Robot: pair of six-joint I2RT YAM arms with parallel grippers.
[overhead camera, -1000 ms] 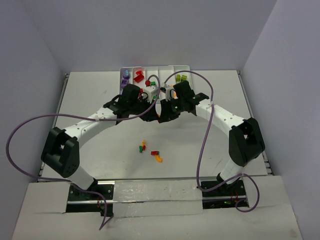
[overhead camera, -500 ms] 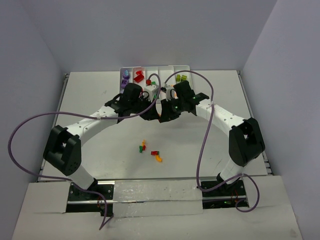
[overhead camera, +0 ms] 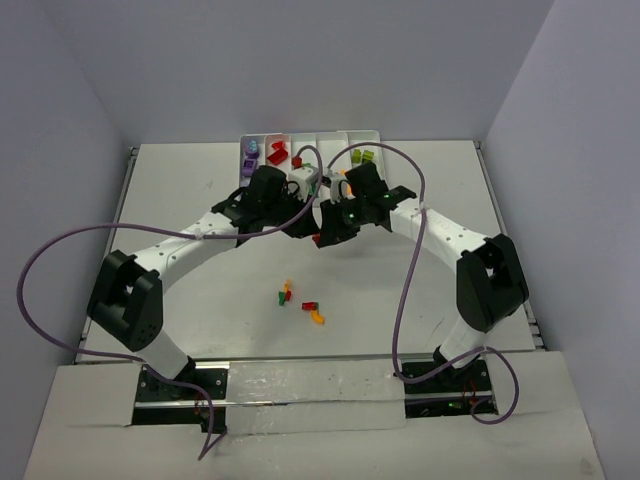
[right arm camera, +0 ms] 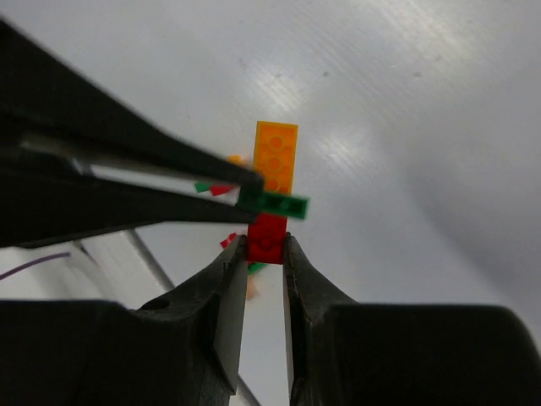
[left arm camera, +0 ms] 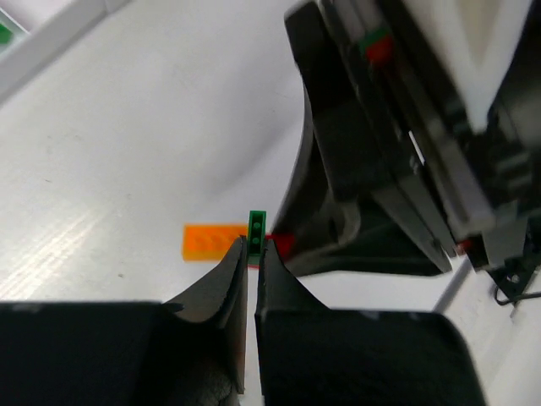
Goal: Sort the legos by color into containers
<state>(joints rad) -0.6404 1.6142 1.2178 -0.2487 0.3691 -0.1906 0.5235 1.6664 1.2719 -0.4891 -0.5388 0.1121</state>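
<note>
The left tool point(left arm camera: 251, 254) is pinched narrow on a dark green lego point(left arm camera: 256, 227). The right tool point(right arm camera: 264, 252) clamps a red lego point(right arm camera: 265, 239) joined end to end with an orange lego point(right arm camera: 276, 156), and the green one crosses them. The tools meet above the worktop point(overhead camera: 200, 290), with the white tray point(overhead camera: 329, 143) at 12 o'clock and loose legos point(overhead camera: 300, 298) at 6 o'clock.

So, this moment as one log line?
left claw: shut on green lego | right claw: shut on red lego | orange lego: next to both
</note>
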